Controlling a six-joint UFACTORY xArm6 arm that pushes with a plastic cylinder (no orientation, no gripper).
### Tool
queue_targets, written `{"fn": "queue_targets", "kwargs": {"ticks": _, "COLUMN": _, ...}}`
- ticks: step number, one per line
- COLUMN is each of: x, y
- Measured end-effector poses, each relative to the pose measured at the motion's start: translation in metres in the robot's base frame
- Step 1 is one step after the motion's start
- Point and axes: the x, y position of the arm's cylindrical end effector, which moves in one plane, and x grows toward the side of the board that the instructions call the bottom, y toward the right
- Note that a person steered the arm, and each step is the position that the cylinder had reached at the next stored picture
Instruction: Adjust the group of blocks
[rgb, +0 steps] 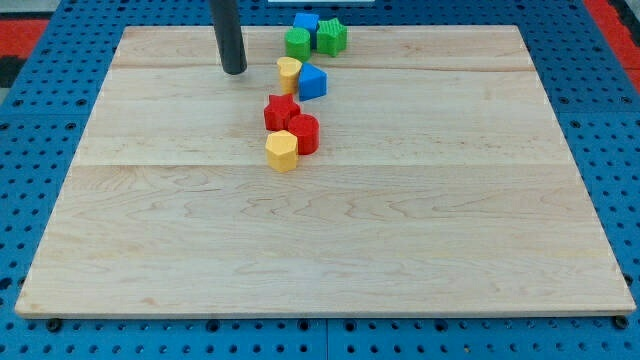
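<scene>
Eight blocks are sitting on the wooden board (320, 250) in a loose chain running from its far edge toward the middle, a little left of centre. At the far end, a blue cube (306, 22), a green cylinder (297, 43) and a green star-like block (332, 37) are clustering together, touching or nearly so. Just nearer, a yellow block (289, 73), shape unclear, is pressing against a blue block (313, 81) on its right. Nearer again, a red star (281, 111) is leaning on a red cylinder (304, 133), and a yellow hexagon-like block (282, 151) is sitting at the near end, touching the red cylinder. I am running no claw here, only the dark rod, so there is no opening or hold to report. My tip (234, 72) is resting on the board to the left of the chain, level with the yellow and blue pair, near the yellow block but apart from it, with bare wood showing between them
</scene>
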Motion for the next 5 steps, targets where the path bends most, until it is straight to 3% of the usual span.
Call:
{"fn": "queue_targets", "kwargs": {"ticks": 2, "x": -0.014, "y": 0.019}}
{"fn": "queue_targets", "kwargs": {"ticks": 5, "x": -0.084, "y": 0.024}}
